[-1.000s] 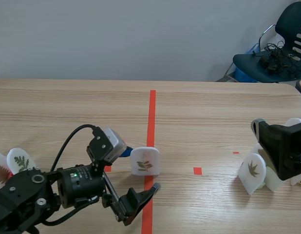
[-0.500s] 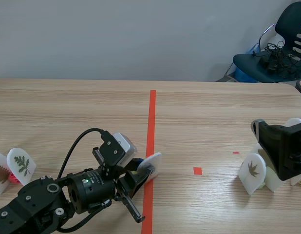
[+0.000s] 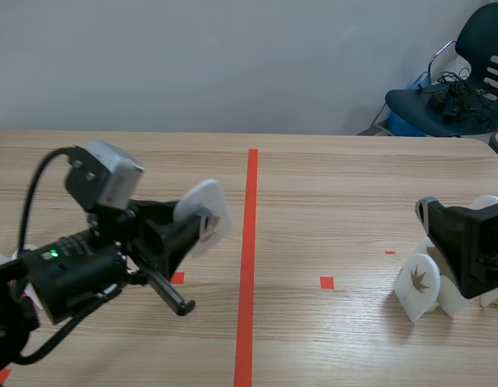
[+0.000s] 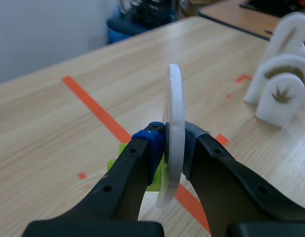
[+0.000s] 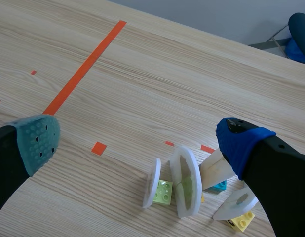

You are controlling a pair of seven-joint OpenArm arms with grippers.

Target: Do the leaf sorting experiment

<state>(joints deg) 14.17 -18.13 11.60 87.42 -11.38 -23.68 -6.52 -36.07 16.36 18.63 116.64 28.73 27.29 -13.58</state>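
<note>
left pincer (image 4: 173, 140) clamped a white leaf card (image 3: 202, 216) aloft, right pincer (image 5: 138, 140) gaped empty; mid-sort, placing it in its group looked next.

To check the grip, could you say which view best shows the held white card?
Left wrist view: the white card sits edge-on between the left gripper's pads. Scene view shows its broad side; right wrist view misses it.

l tool (image 4: 174, 136) raised, clamped, r tool (image 5: 137, 139) spread
</note>
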